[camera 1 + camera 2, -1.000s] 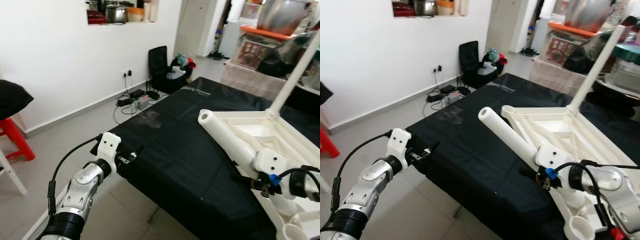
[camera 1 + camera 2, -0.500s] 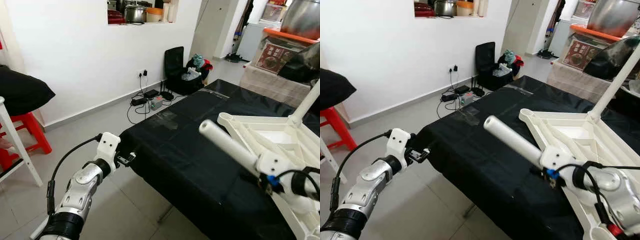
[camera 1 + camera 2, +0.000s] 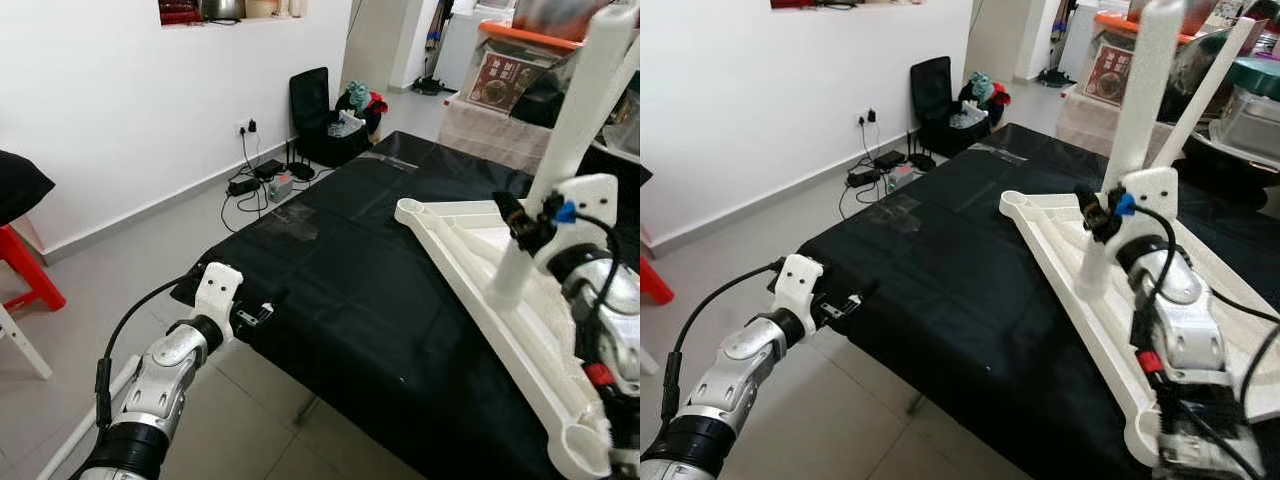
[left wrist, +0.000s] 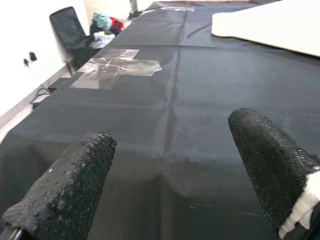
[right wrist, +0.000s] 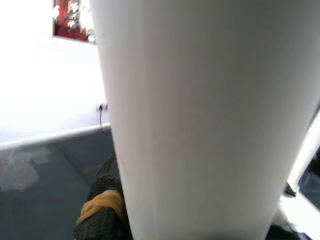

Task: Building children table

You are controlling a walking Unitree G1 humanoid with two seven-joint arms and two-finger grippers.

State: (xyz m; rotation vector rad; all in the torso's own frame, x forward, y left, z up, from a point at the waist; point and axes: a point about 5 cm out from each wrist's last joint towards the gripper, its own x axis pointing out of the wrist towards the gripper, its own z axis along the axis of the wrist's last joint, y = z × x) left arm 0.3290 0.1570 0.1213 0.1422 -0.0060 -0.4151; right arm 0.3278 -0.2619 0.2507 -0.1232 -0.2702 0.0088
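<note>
Left eye view: right pincer (image 3: 528,232) grips white leg (image 3: 560,155) upright.

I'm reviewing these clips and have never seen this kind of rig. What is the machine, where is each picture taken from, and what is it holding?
A humanoid robot with two silver arms. Two pictures come from its head camera, two from its wrists. Before it stands a table under a black cloth, with an upturned white plastic tabletop lying on it. The right gripper is shut on a white table leg, held nearly upright. The left gripper hovers open by the cloth's near edge, holding nothing. A second leg is already standing in the tabletop's far corner.
</note>
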